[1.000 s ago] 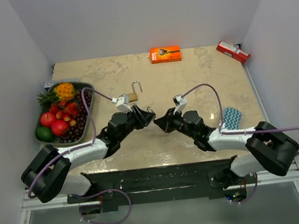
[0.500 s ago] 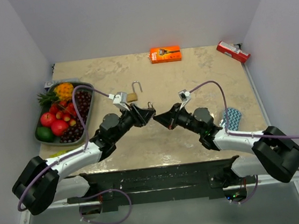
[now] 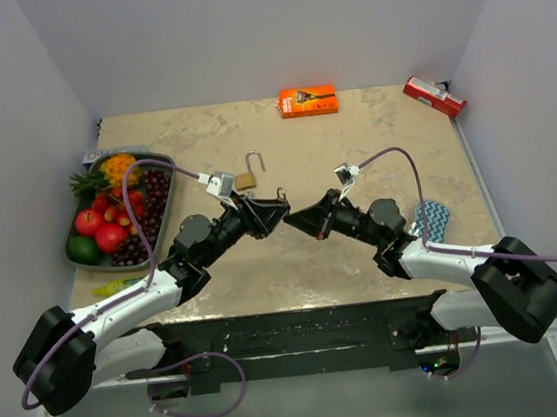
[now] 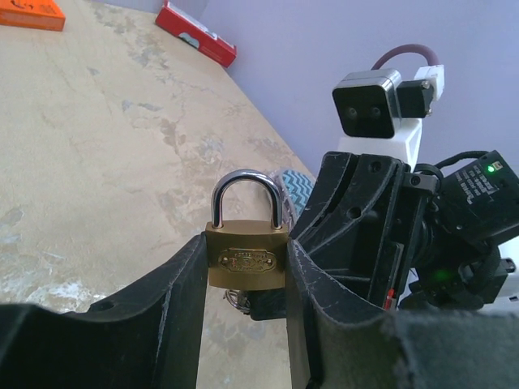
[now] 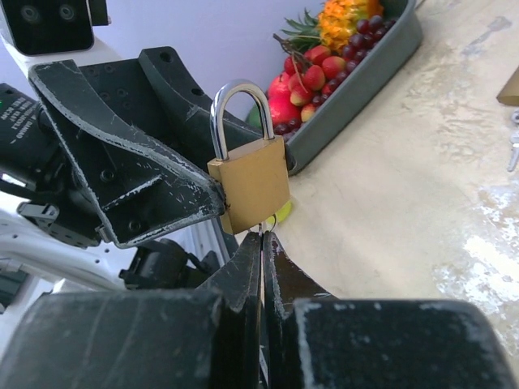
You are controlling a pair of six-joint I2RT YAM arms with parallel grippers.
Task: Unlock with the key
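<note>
The padlock is gripped by the left pincer, clamped by its two narrow sides between the fingers. It is held off the surface with its shackle shut and pointing up, clear of the fingertips. Directly beneath the padlock body, the right pincer is closed, its fingers pressed together on what is judged to be the key. Only a small piece of metal is seen, just past the fingertips and touching the underside of the padlock. Whether the blade is fully seated cannot be told.

The padlock is judged rigid and heavy for its size, with smooth brass faces that could slide under a twisting load. A firm hold on the body is therefore wanted, with the shackle and the keyhole end left free. The key is judged thin, stiff and light. It is best held flat by its head so that the turn is passed on without slipping between the pads.

A second padlock, with its shackle open, lies on the surface just beyond the left pincer.
</note>
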